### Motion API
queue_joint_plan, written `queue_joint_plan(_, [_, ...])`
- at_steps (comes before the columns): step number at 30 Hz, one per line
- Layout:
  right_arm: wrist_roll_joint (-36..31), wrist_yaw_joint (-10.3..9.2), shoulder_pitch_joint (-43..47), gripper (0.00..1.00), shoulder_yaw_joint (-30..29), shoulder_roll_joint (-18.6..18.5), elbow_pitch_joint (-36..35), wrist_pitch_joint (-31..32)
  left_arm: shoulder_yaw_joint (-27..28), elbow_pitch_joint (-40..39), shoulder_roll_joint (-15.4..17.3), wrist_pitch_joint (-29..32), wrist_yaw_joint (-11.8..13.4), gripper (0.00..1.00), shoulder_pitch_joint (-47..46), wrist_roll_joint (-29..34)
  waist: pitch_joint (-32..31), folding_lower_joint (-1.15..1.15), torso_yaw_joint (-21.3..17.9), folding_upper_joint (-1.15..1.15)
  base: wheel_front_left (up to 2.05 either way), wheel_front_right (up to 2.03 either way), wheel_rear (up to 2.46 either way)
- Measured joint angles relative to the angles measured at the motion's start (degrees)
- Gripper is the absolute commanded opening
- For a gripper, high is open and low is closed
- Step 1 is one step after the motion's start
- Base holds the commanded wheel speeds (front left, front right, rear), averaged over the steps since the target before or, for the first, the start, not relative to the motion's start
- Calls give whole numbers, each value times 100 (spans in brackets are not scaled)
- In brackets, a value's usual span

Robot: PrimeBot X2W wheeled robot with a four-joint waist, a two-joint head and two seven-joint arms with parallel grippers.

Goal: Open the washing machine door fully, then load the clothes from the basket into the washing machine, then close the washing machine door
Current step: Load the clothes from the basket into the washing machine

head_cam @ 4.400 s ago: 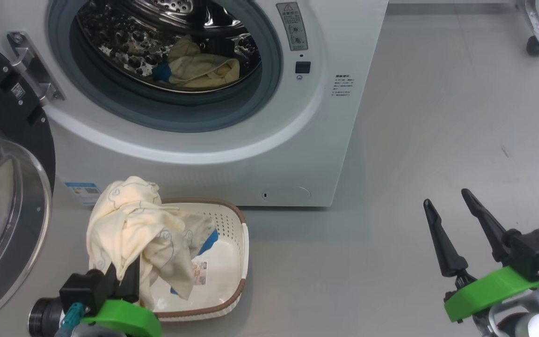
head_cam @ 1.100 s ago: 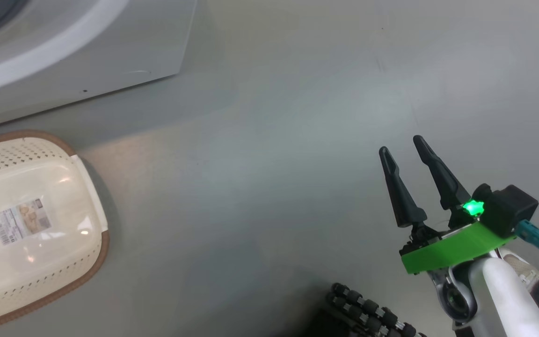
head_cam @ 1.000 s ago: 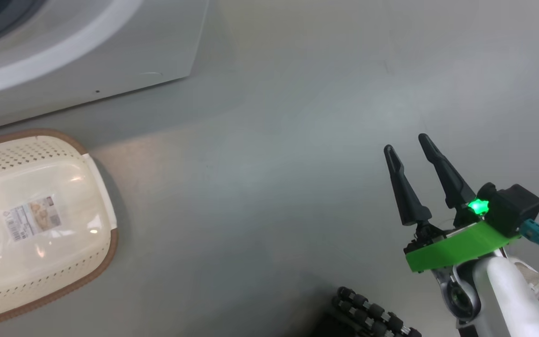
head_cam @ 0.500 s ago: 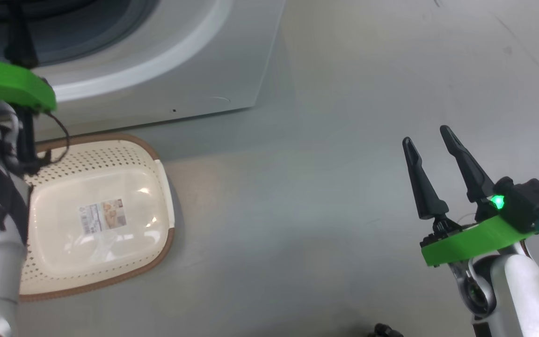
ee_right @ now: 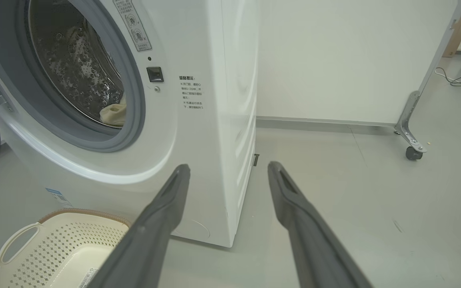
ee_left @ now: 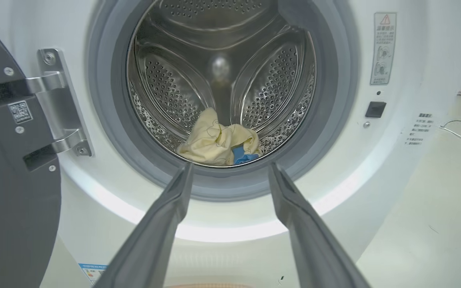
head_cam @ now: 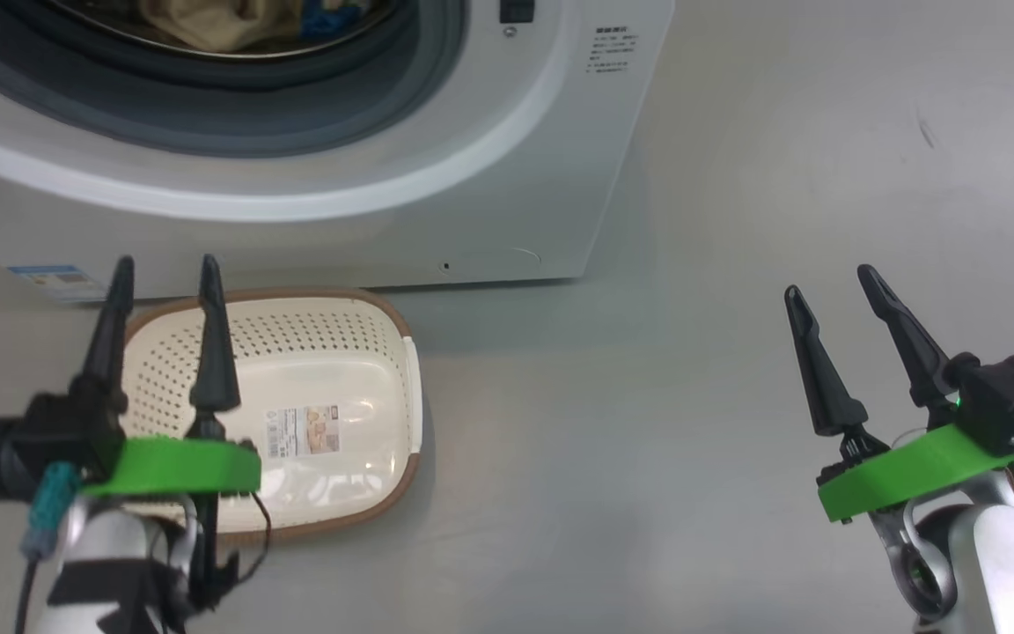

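Clothes now off basket, in drum — left tool, right tool both wide.

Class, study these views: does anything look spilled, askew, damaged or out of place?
Nothing stands out. The basket sits upright and empty on the floor before the washing machine, the clothes lie inside its drum, the door hangs open, and the left tool and right tool are open.

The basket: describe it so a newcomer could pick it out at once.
Start at the big white washing machine. On the grey floor just before its base lies the basket, empty. Cream perforated plastic, a brown rim and a label sticker inside set it apart.
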Motion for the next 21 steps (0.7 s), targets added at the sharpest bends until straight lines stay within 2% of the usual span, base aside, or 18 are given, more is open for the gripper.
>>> queue_joint_plan(6, [-131,0,238,100,-113,-8,-16,129,-136,-525,-185,0,65,100,1024,167,-444,0,318,0,0,0,0])
queue_joint_plan(16, [-175,0,491,100,-57,-62,-81,280,-35,-765,-286,0,110,100,1712,333,-1150,0,596,0,0,0,0])
queue_joint_plan(21, [-174,0,743,100,-27,-62,-116,337,-4,-764,-334,0,-8,100,1940,331,-1351,0,650,0,0,0,0])
